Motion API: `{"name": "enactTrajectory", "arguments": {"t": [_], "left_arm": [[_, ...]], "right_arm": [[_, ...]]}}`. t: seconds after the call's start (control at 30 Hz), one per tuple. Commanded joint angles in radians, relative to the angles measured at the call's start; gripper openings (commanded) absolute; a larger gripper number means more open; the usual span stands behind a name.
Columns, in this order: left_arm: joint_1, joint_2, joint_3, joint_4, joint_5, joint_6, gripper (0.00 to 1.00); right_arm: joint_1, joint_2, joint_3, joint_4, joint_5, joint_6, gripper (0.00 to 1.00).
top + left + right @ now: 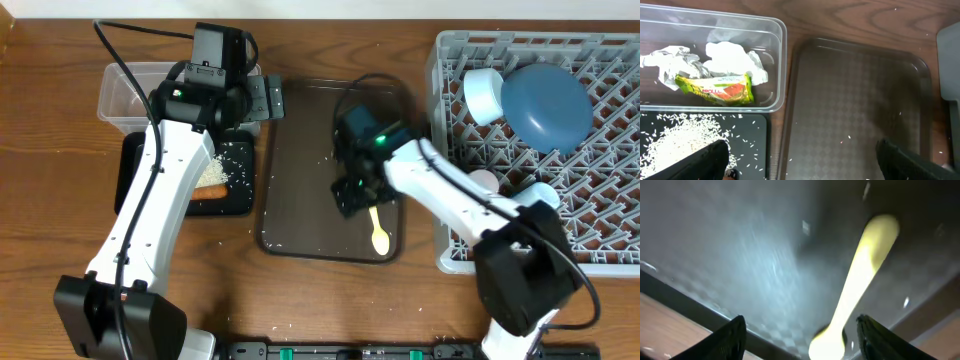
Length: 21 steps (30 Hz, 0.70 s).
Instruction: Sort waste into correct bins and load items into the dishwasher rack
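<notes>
My right gripper (802, 337) hangs with fingers spread wide either side of the cream-yellow spoon (860, 275), which lies flat on the dark-brown serving tray (300, 180), so closing would pinch its handle for the dishwasher rack (450, 60); my left gripper (805, 162), even wider, holds nothing.
</notes>
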Motion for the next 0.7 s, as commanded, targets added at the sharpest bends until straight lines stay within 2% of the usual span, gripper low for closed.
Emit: {"name": "enactTrajectory", "arguments": {"t": [0.0, 0.4, 0.57, 0.67], "left_arm": [[0.003, 0.011, 0.002, -0.003, -0.005, -0.002, 0.96], [0.003, 0.011, 0.002, -0.003, -0.005, -0.002, 0.96], [0.003, 0.011, 0.002, -0.003, -0.005, -0.002, 0.96], [0.003, 0.011, 0.002, -0.003, -0.005, -0.002, 0.96]], "right_arm": [[0.046, 0.052, -0.003, -0.051, 0.119, 0.016, 0.65], [0.056, 0.104, -0.085, -0.075, 0.139, 0.175, 0.6], [0.056, 0.104, -0.118, -0.075, 0.12, 0.185, 0.61], [0.056, 0.104, -0.145, -0.063, 0.106, 0.189, 0.57]]}}
